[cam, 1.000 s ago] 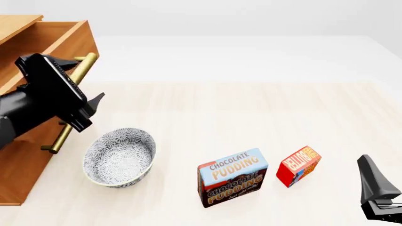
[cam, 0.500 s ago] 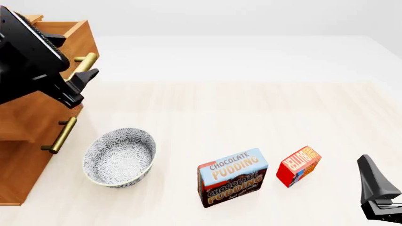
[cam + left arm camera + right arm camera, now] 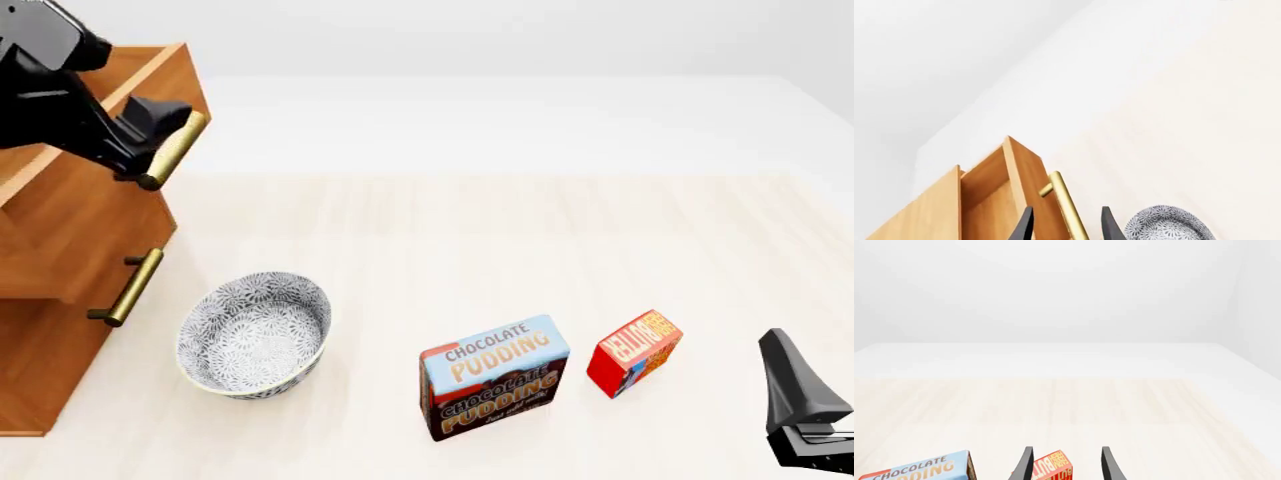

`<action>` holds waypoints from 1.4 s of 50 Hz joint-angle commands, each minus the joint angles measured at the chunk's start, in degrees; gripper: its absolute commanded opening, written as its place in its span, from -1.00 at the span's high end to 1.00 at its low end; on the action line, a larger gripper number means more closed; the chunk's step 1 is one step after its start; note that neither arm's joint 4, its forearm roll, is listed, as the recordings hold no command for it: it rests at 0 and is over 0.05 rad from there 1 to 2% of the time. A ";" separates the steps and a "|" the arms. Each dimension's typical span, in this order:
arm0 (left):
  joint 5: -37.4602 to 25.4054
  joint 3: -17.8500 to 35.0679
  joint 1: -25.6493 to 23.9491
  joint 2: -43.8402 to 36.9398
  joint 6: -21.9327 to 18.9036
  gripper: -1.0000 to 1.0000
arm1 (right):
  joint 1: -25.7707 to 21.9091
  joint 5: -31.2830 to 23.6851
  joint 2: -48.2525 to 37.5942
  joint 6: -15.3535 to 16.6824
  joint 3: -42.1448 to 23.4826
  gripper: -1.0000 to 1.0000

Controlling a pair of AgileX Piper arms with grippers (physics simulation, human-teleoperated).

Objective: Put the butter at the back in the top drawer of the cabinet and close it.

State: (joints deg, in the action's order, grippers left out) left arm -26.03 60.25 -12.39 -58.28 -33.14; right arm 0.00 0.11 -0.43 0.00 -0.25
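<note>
Brass handle (image 3: 1066, 207) is sitting between the left pincer's (image 3: 1066, 227) parted fingers for drawing the top drawer (image 3: 127, 75) open; right pincer (image 3: 1066, 465) is idling wide behind the butter (image 3: 635, 352).

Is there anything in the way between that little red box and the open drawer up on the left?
The butter has the pudding box right beside it and the bowl further along toward the top drawer. The left tool sits at the drawer's handle.

left arm (image 3: 60, 95): matte black, blocky | right arm (image 3: 801, 415): black, tapered jaws
</note>
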 commanded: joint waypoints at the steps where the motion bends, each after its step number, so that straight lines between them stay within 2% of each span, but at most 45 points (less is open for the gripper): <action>1: -6.51 5.52 -0.53 -3.19 5.58 -1.00 | 0.00 0.00 0.00 0.00 0.00 -1.00; 4: -5.73 4.83 0.70 -1.75 4.36 -1.00 | 0.00 0.00 0.00 0.00 0.00 -1.00; 5: -6.17 5.12 0.64 -2.34 5.56 -1.00 | 0.00 0.00 0.00 0.00 0.00 -1.00; 17: -7.77 5.33 3.13 -1.13 8.55 -1.00 | 0.00 0.00 0.00 0.00 0.00 -1.00; 20: -9.04 6.78 4.25 -0.99 9.62 -1.00 | 0.00 0.00 0.00 0.00 0.00 -1.00; 30: -10.47 7.59 4.03 -1.92 12.30 -1.00 | 0.00 0.00 0.00 0.00 0.00 -1.00; 40: -11.41 6.94 5.28 -0.99 13.29 -1.00 | 0.00 0.00 0.00 0.00 0.00 -1.00; 42: -13.21 8.30 3.71 -3.50 17.13 -1.00 | 0.00 0.00 0.00 0.00 0.00 -1.00; 46: -13.32 8.20 4.77 -2.47 16.11 -1.00 | 0.00 0.00 0.00 0.00 0.00 -1.00; 49: -14.85 9.17 4.11 -3.31 18.13 -1.00 | 0.00 0.00 0.00 0.00 0.00 -1.00; 52: -15.02 9.21 4.86 -2.45 17.31 -1.00 | 0.00 0.00 0.00 0.00 0.00 -1.00; 61: -17.00 10.70 6.21 -1.95 18.38 -1.00 | 0.00 0.00 0.00 0.00 0.00 -1.00; 63: -18.37 11.86 4.68 -3.21 20.98 -1.00 | 0.00 0.00 0.00 0.00 0.00 -1.00; 65: -18.47 11.74 5.51 -2.38 19.84 -1.00 | 0.00 0.00 0.00 0.00 0.00 -1.00; 70: -18.89 11.81 5.92 -2.18 20.05 -1.00 | 0.00 0.00 0.00 0.00 0.00 -1.00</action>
State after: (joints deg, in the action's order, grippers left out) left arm -43.12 71.02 -7.06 -60.68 -14.35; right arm 0.00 0.11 -0.43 0.00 -0.25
